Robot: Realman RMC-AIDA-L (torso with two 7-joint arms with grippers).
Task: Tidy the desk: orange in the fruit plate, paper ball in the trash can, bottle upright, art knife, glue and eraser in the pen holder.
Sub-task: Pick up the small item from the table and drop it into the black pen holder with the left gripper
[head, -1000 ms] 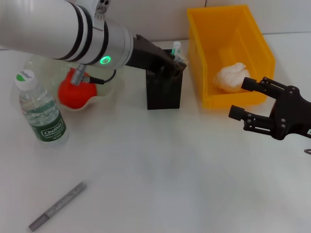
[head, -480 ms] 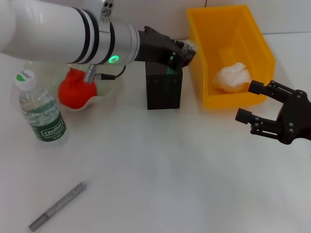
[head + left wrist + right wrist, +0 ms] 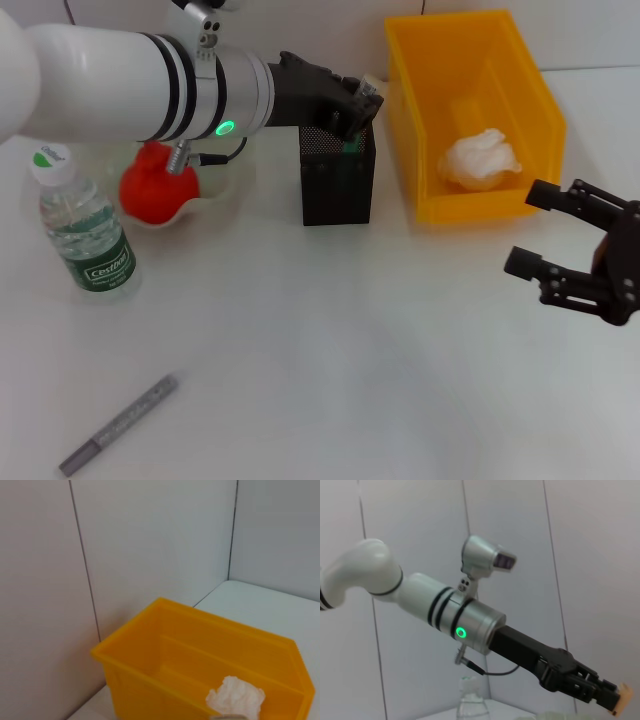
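— Where is the left hand (image 3: 358, 103) now?

— I am seeing it above the black pen holder (image 3: 338, 190), at the back of the worktop (image 3: 330, 340). It is clenching a small pale thing (image 3: 371, 93) at its tip; I cannot tell whether it is the eraser or the glue.

— And the right hand (image 3: 536, 232)?

— It is hanging released over the worktop, fingers spread, in front of the yellow trash can (image 3: 470, 70) and not touching it.

— How are the other things lying?

— The paper ball (image 3: 480, 160) is sitting inside the trash can. The orange (image 3: 155, 192) is resting in the clear fruit plate (image 3: 215, 195), left of the pen holder. The bottle (image 3: 85, 235) is standing upright near the plate. The grey art knife (image 3: 118, 424) is lying flat on the near left part of the worktop, well apart from the holder.
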